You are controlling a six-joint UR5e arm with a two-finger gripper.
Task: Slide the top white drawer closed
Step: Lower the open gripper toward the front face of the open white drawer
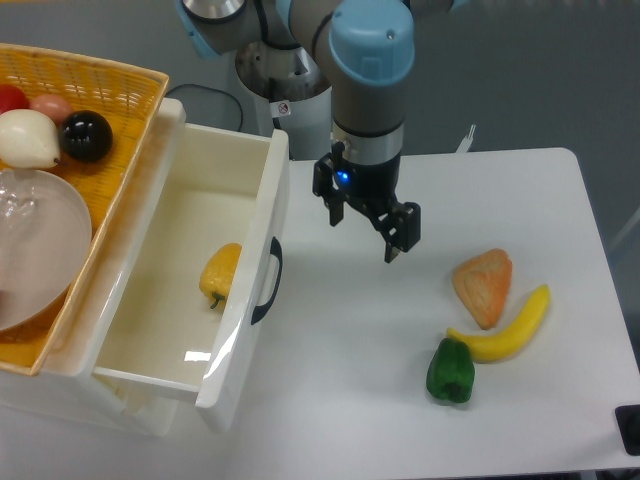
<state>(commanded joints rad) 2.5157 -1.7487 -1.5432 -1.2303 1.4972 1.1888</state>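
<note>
The top white drawer (180, 290) stands pulled far out of the cabinet at the left. Its flat front panel (250, 290) faces right and carries a curved black handle (268, 280). A yellow pepper (219, 274) lies inside it. My gripper (365, 232) hangs over the table to the right of the front panel, about a hand's width from the handle. Its two black fingers (396, 232) are spread apart and hold nothing. The lower drawer is hidden beneath the open one.
A wicker basket (120, 85) on top of the cabinet holds a clear bowl, a black ball and other round items. On the table at the right lie an orange piece (483, 285), a banana (505, 328) and a green pepper (450, 371).
</note>
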